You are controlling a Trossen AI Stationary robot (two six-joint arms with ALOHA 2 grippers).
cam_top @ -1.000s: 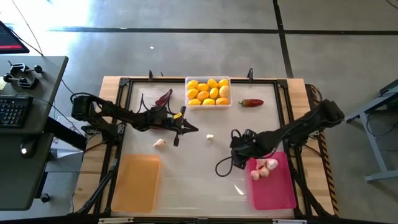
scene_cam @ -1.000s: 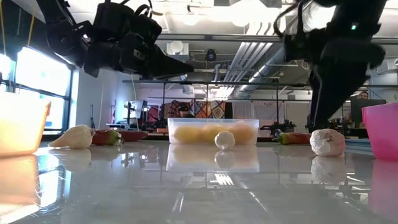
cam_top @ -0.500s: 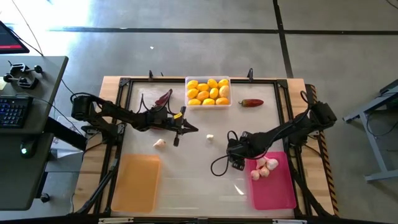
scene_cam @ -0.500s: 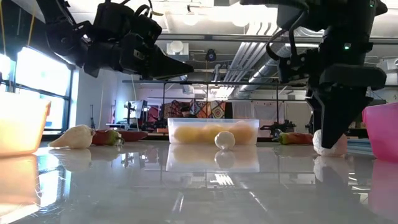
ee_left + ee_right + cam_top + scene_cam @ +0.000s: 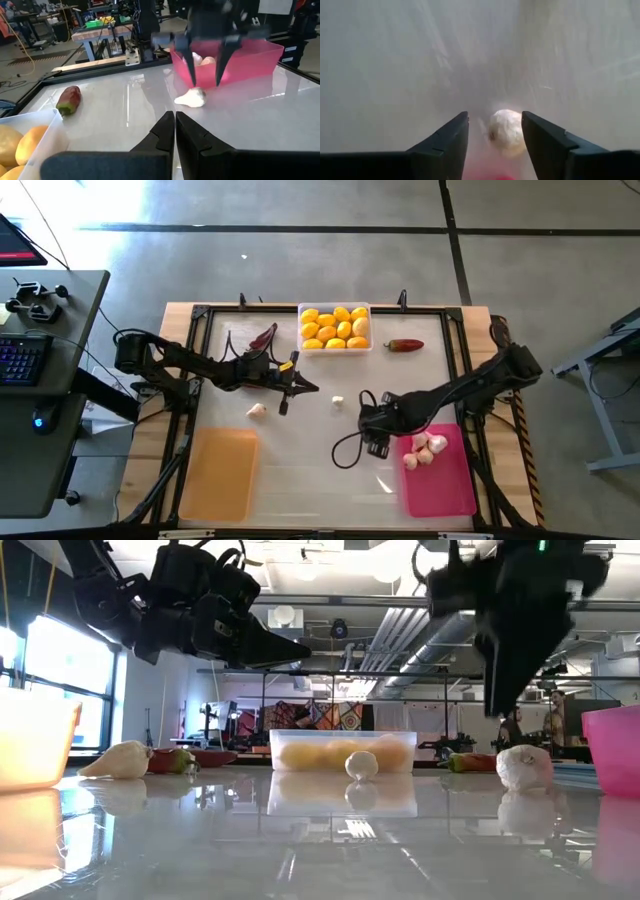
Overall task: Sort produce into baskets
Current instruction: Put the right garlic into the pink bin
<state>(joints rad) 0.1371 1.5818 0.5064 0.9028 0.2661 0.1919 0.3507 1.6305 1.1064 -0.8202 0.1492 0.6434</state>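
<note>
My right gripper [image 5: 369,420] is open, pointing down just left of the pink tray [image 5: 445,485]. A whitish garlic bulb [image 5: 507,131] lies on the table below it, between the two fingers and untouched. The bulb also shows in the low view [image 5: 524,767] and in the left wrist view [image 5: 191,98]. My left gripper [image 5: 303,387] is shut and empty, held above the table left of centre. The pink tray holds a few garlic bulbs [image 5: 424,450]. The clear tray [image 5: 335,308] at the far edge holds several lemons [image 5: 335,328]. The orange tray [image 5: 218,473] is at the near left.
A dark red chili [image 5: 405,345] lies right of the clear tray, and another [image 5: 262,337] lies to its left. A garlic bulb [image 5: 257,410] lies near my left gripper, and a small one [image 5: 338,400] lies mid-table. A loose cable [image 5: 345,452] loops near my right gripper.
My right gripper has gone toward the table's left, away from the pink tray. In the low view it dipped down beside the garlic bulb and now stands higher, open. The bulb has stayed on the table.
</note>
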